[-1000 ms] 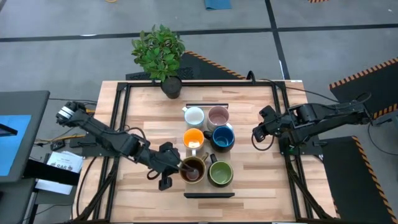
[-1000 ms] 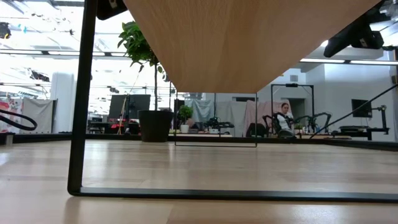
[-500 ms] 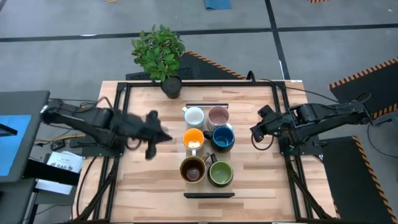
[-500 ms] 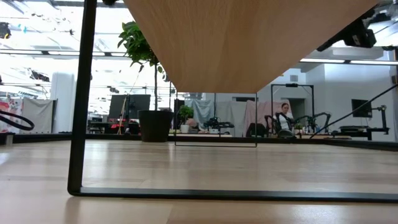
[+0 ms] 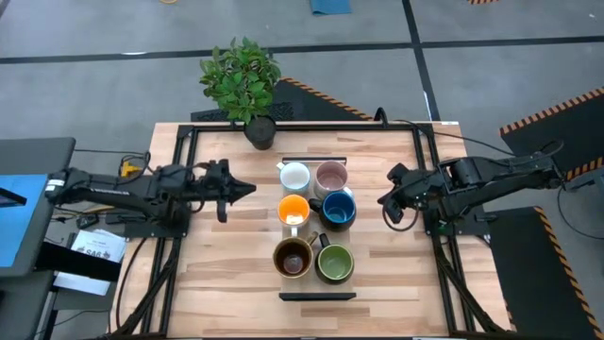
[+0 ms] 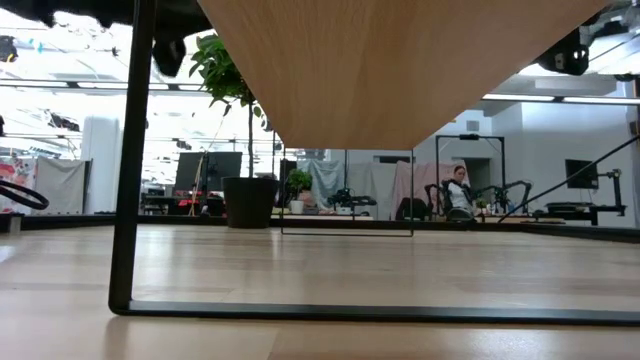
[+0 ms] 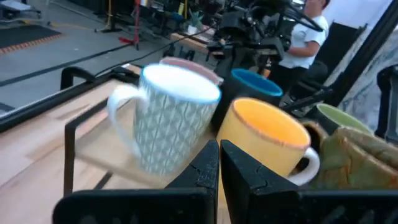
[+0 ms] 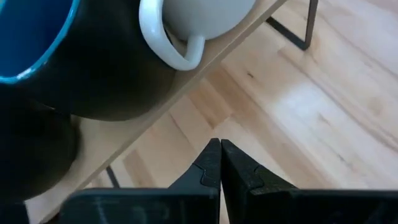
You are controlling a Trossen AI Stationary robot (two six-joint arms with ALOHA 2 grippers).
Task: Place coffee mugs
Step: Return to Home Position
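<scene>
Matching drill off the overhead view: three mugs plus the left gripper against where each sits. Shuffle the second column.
1. white mug
2. dark blue mug
3. brown mug
4. left gripper

a. beside the green mug
b. shut, empty, left of the mugs
c. in the row nearest the potted plant
d. beside the orange mug, on the right gripper side

Pairs: 1-c, 2-d, 3-a, 4-b

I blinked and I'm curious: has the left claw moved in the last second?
Yes. The left gripper has pulled away from the brown mug, toward the plant.
</scene>
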